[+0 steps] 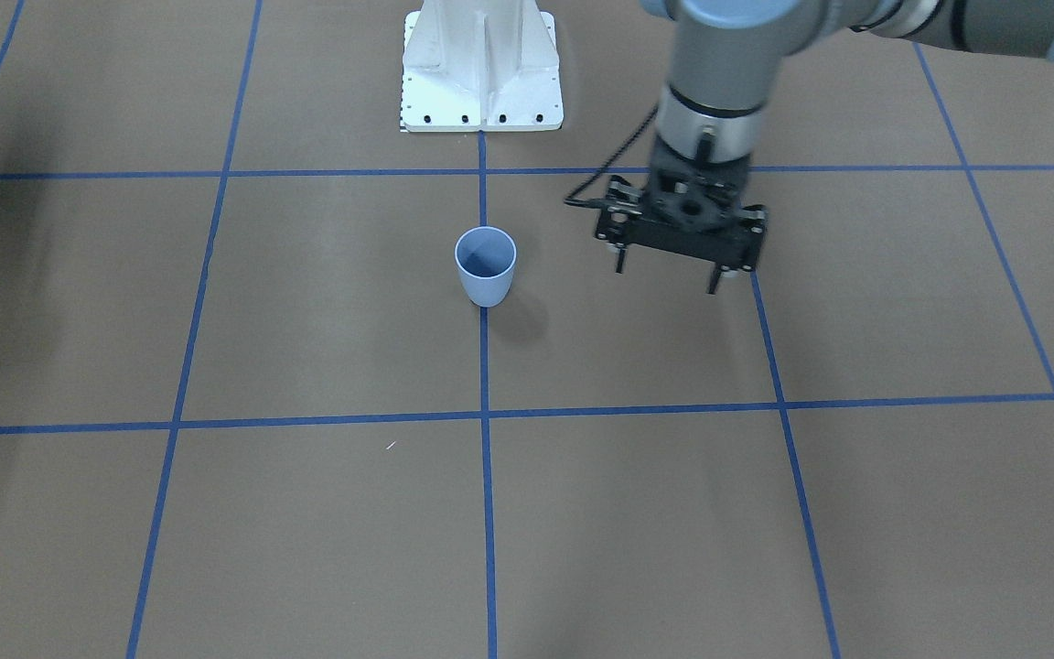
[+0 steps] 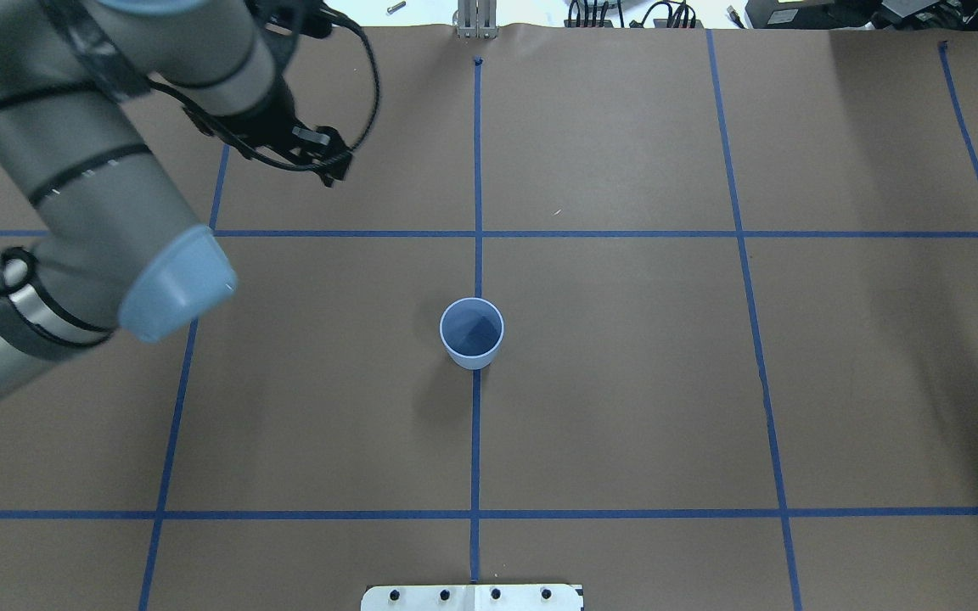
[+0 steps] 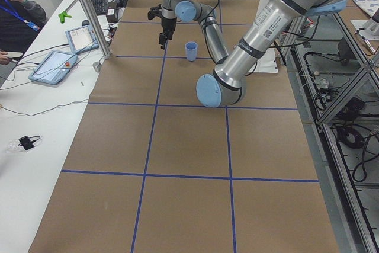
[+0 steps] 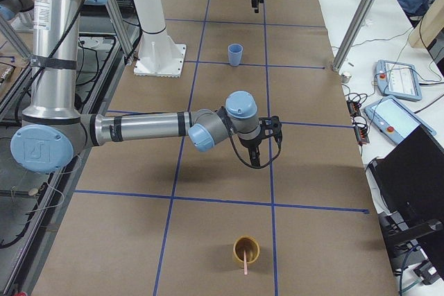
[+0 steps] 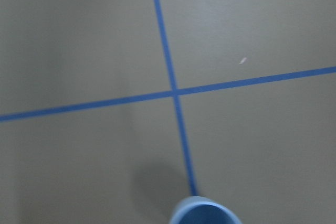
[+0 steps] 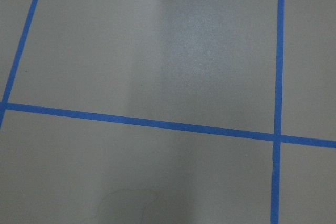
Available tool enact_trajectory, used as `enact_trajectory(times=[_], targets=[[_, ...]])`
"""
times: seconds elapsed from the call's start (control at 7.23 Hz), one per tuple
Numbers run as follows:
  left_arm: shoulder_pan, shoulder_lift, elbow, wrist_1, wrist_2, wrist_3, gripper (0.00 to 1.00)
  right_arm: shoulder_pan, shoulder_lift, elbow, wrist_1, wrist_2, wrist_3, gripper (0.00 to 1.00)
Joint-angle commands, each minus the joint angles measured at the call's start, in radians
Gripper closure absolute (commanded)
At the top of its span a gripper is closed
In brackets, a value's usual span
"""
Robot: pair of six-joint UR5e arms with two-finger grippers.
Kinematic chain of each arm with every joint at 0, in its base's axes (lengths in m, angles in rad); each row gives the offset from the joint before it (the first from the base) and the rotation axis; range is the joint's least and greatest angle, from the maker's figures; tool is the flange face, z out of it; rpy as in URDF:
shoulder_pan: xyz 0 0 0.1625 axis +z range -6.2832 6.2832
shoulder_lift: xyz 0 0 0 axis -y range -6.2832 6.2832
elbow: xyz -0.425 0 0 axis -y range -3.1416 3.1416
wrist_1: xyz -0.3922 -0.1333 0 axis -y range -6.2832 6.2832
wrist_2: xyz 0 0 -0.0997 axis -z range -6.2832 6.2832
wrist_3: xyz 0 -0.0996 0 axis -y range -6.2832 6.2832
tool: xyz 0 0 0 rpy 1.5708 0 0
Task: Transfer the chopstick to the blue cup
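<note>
The blue cup (image 1: 486, 265) stands upright and empty at the table's middle on a blue tape line; it also shows in the overhead view (image 2: 472, 333), the right side view (image 4: 236, 54) and at the bottom edge of the left wrist view (image 5: 205, 214). My left gripper (image 1: 666, 279) hangs open and empty above the table, beside the cup and apart from it. A pale pink chopstick (image 4: 245, 263) leans in a mustard-brown cup (image 4: 245, 247) at the table's right end. My right gripper (image 4: 260, 156) hovers between the two cups; it is open.
The white robot base plate (image 1: 481, 69) stands behind the blue cup. Blue tape lines grid the brown paper table. Tablets and cables lie on the white side bench (image 4: 399, 81), where an operator sits.
</note>
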Motion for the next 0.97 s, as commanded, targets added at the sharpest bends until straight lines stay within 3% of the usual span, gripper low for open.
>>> enact_trajectory(times=[0.0,0.14,0.55,0.83], targets=[[-0.247,0.177,0.021,-0.006,-0.129,0.198,0.01,0.013,-0.004,-0.005,-0.008,0.004,-0.008,0.0],[-0.298,0.236,0.058,0.003,-0.123,0.287,0.01,0.035,-0.001,0.001,-0.04,0.01,-0.034,0.0],[-0.55,0.412,0.182,-0.067,-0.156,0.687,0.01,0.166,0.039,0.011,-0.317,0.014,-0.39,0.0],[-0.661,0.475,0.283,-0.069,-0.165,0.841,0.01,0.227,0.015,0.004,-0.387,0.013,-0.578,0.0]])
